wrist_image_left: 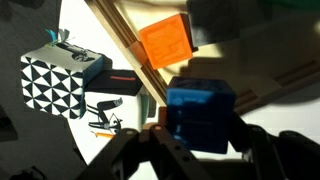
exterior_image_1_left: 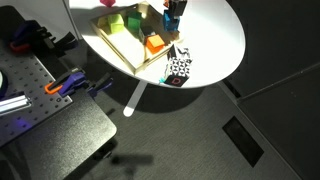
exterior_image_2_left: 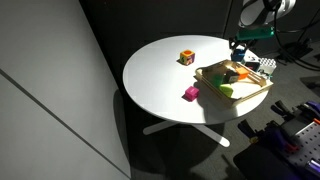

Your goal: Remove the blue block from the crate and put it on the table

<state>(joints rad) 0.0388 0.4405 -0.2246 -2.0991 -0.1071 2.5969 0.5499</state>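
The blue block (wrist_image_left: 200,105) is a small cyan-blue cube clamped between my gripper's (wrist_image_left: 200,132) two dark fingers, lifted off the floor of the crate (wrist_image_left: 125,45). In both exterior views the gripper (exterior_image_1_left: 172,9) (exterior_image_2_left: 240,42) hangs over the crate's (exterior_image_1_left: 128,50) (exterior_image_2_left: 250,97) far end, with the block (exterior_image_1_left: 170,20) (exterior_image_2_left: 238,47) just under it. The crate lies on the round white table (exterior_image_1_left: 215,40) (exterior_image_2_left: 160,75). An orange block (wrist_image_left: 165,42) (exterior_image_1_left: 154,44) and a green block (exterior_image_1_left: 118,27) lie in the crate.
A black-and-white patterned cube (exterior_image_1_left: 178,68) (wrist_image_left: 55,80) stands on the table beside the crate. A pink block (exterior_image_2_left: 190,93) and a small multicoloured cube (exterior_image_2_left: 186,57) sit on the table. A dark perforated bench (exterior_image_1_left: 40,95) with orange clamps stands beside the table.
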